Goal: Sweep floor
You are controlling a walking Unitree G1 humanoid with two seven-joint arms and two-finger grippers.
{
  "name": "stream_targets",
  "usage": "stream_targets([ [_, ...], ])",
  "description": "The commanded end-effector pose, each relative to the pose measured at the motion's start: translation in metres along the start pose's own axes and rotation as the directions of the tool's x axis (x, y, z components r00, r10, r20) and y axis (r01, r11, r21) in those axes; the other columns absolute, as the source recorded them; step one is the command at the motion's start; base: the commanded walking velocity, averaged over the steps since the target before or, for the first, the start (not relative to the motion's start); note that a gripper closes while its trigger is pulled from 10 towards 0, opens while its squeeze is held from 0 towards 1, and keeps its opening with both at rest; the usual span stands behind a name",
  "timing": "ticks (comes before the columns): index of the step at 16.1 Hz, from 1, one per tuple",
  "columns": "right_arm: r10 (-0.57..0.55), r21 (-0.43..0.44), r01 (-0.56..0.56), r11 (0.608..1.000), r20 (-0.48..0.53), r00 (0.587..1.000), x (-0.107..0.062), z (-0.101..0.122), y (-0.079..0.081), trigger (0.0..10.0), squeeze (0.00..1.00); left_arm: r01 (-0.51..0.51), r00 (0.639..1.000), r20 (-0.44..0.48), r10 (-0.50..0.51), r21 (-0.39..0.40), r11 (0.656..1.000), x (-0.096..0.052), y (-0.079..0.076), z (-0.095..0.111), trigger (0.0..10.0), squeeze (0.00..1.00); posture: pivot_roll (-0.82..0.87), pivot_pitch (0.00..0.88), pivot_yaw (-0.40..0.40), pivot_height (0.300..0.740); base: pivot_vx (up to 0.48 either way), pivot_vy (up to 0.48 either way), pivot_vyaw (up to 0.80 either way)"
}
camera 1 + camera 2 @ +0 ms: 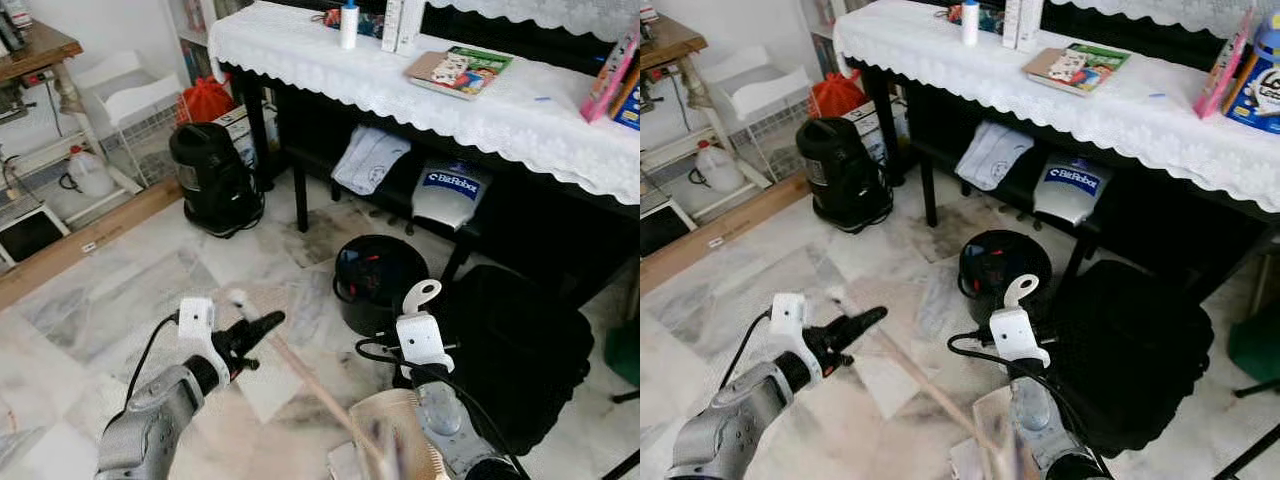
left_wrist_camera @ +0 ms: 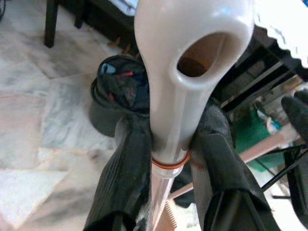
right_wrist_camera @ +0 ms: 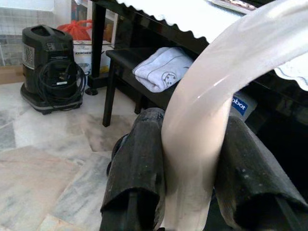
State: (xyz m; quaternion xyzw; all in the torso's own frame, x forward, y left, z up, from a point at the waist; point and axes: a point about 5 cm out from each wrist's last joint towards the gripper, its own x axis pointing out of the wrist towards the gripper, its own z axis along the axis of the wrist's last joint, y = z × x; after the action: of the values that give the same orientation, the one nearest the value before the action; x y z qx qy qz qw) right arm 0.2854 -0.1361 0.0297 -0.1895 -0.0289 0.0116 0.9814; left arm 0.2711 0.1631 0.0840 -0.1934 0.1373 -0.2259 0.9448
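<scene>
Colours near the black surface point(image 1: 560, 215)

White lace cloth point(image 1: 400, 95), grey-veined marble floor point(image 1: 130, 290), cream broom handle point(image 2: 187, 72), black bin point(image 1: 378, 280).

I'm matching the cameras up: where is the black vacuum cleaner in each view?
Left eye view: black vacuum cleaner at upper left, on the floor beside the table leg.
Right eye view: upper left again.
Left wrist view: not in it.
Right wrist view: on the floor before the red bag.
Shared landmark: lace-edged white tablecloth.

Home: lace-covered table point(image 1: 520, 120), marble floor point(image 1: 120, 290), vacuum point(image 1: 212, 180).
</scene>
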Motion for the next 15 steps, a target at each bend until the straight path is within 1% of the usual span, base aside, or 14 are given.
stream_targets([
  [1, 0.008, -0.020, -0.009, 1.000, -0.038, 0.999, -0.004, -0.007, -0.001, 10.0, 0.00, -0.026, 0.997, 0.077, 0.031, -0.065, 0.998, -0.001, 0.003, 0.015, 10.0, 0.00, 0.12, 0.092, 0.008, 0.740, 0.000, 0.000, 0.00],
  [3, 0.008, -0.020, -0.009, 1.000, -0.033, 0.999, -0.003, -0.006, -0.002, 10.0, 0.00, -0.099, 0.977, 0.183, 0.112, -0.080, 0.992, 0.000, 0.008, 0.032, 10.0, 0.00, 0.12, 0.095, 0.006, 0.740, 0.000, 0.000, 0.00],
  [4, 0.009, -0.019, -0.009, 1.000, -0.030, 1.000, -0.003, -0.006, -0.002, 10.0, 0.00, -0.181, 0.952, 0.243, 0.186, -0.044, 0.983, -0.001, 0.013, 0.042, 10.0, 0.00, 0.12, 0.095, 0.006, 0.740, 0.000, 0.000, 0.00],
  [5, 0.010, -0.019, -0.010, 1.000, -0.028, 1.000, -0.002, -0.006, -0.002, 10.0, 0.00, -0.241, 0.933, 0.274, 0.233, -0.007, 0.971, -0.002, 0.017, 0.048, 10.0, 0.00, 0.12, 0.096, 0.006, 0.740, 0.000, 0.000, 0.00],
  [6, 0.009, -0.018, -0.009, 1.000, -0.025, 1.000, -0.002, -0.005, -0.002, 10.0, 0.00, -0.332, 0.900, 0.325, 0.290, 0.080, 0.940, -0.005, 0.021, 0.055, 10.0, 0.00, 0.11, 0.095, 0.006, 0.740, 0.000, 0.000, 0.00],
  [7, 0.004, -0.010, -0.004, 1.000, -0.022, 1.000, -0.001, -0.004, -0.003, 10.0, 0.00, -0.378, 0.885, 0.346, 0.312, 0.141, 0.915, -0.005, 0.021, 0.058, 10.0, 0.00, 0.11, 0.096, 0.006, 0.740, 0.000, 0.000, 0.00],
  [8, -0.002, -0.002, 0.002, 1.000, -0.019, 1.000, 0.000, -0.003, -0.004, 10.0, 0.00, -0.409, 0.877, 0.357, 0.322, 0.204, 0.889, -0.005, 0.020, 0.058, 10.0, 0.00, 0.11, 0.096, 0.007, 0.740, 0.000, 0.000, 0.00],
  [9, -0.005, 0.000, 0.005, 1.000, -0.016, 1.000, 0.001, -0.002, -0.004, 10.0, 0.00, -0.423, 0.878, 0.360, 0.314, 0.281, 0.861, -0.004, 0.017, 0.056, 10.0, 0.00, 0.11, 0.096, 0.007, 0.740, 0.000, 0.000, 0.00],
  [10, -0.006, 0.002, 0.006, 1.000, -0.013, 1.000, 0.002, -0.001, -0.005, 10.0, 0.00, -0.401, 0.893, 0.346, 0.289, 0.317, 0.860, -0.002, 0.011, 0.046, 10.0, 0.00, 0.11, 0.097, 0.007, 0.740, 0.000, 0.000, 0.00],
  [12, -0.009, 0.005, 0.009, 1.000, -0.007, 1.000, 0.003, 0.000, -0.005, 10.0, 0.00, -0.392, 0.895, 0.337, 0.292, 0.285, 0.875, -0.001, 0.009, 0.034, 10.0, 0.00, 0.11, 0.098, 0.007, 0.740, 0.000, 0.000, 0.00],
  [13, -0.013, 0.008, 0.013, 1.000, -0.002, 1.000, 0.003, 0.001, -0.006, 10.0, 0.00, -0.394, 0.896, 0.331, 0.295, 0.288, 0.873, 0.000, 0.008, 0.026, 10.0, 0.00, 0.11, 0.099, 0.008, 0.740, 0.000, 0.000, 0.00],
  [15, -0.014, 0.009, 0.014, 1.000, 0.000, 1.000, 0.003, 0.001, -0.007, 10.0, 0.00, -0.405, 0.891, 0.339, 0.300, 0.299, 0.864, 0.000, 0.009, 0.025, 10.0, 0.00, 0.11, 0.099, 0.008, 0.740, 0.000, 0.000, 0.00],
])
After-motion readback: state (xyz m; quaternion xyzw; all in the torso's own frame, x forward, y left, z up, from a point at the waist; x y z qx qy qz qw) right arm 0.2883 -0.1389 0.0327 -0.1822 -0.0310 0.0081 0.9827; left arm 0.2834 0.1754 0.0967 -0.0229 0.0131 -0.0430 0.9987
